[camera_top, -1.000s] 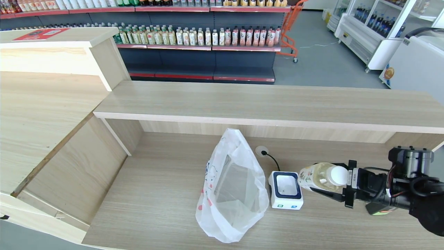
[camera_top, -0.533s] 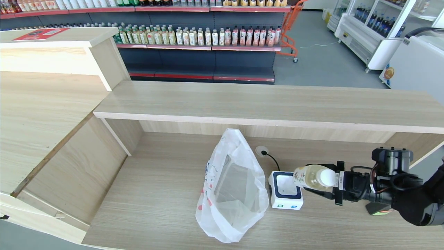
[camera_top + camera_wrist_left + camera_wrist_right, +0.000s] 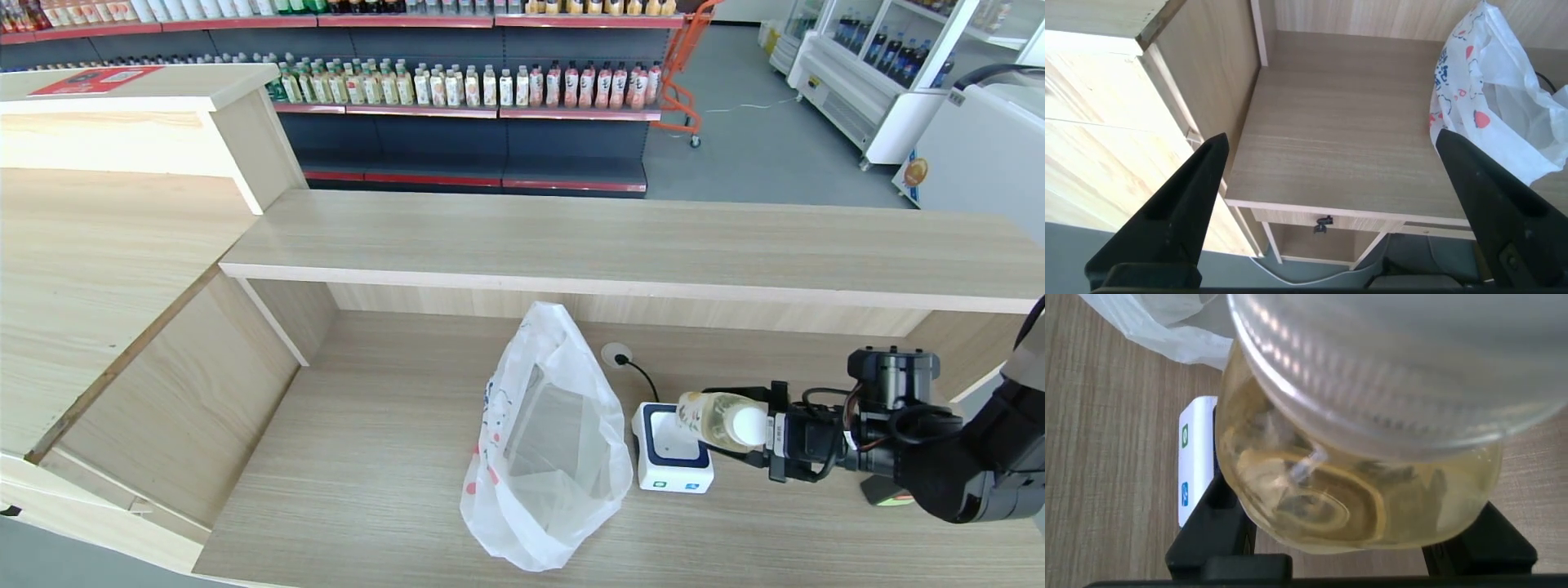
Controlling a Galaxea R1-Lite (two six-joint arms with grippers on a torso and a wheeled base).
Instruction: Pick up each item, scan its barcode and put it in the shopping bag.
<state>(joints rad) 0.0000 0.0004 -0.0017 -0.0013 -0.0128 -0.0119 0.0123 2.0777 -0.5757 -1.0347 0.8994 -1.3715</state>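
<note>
The right gripper (image 3: 722, 420) is on the right side of the tabletop (image 3: 367, 490) and its two black fingers are clamped on the bottle (image 3: 702, 411), one finger on the far side of it and one on the near side. The bottle lies on its side in the air, with the white cap pointing right toward the wrist and the base pointing left. It holds a pale yellow liquid and has a label with a flower print. Its base end is over the right part of the scanner (image 3: 669, 469), above the dark-framed window; if it touches the scanner I cannot tell. In the right wrist view the bottle (image 3: 1355, 482) is very close to the camera, and the white scanner (image 3: 1196, 469) and a part of the shopping bag (image 3: 1167, 327) are seen beyond it. The scanner sits on the tabletop, and a black cable (image 3: 645, 380) goes from its far side to a round hole (image 3: 616, 355) in the tabletop. The shopping bag (image 3: 547, 457), of white thin plastic with red and blue marks, stands open just left of the scanner, its side against it. The left gripper (image 3: 1331, 147) is above the near left edge of the tabletop with its fingers wide apart and nothing between them; the shopping bag (image 3: 1494, 90) is to its right.
</note>
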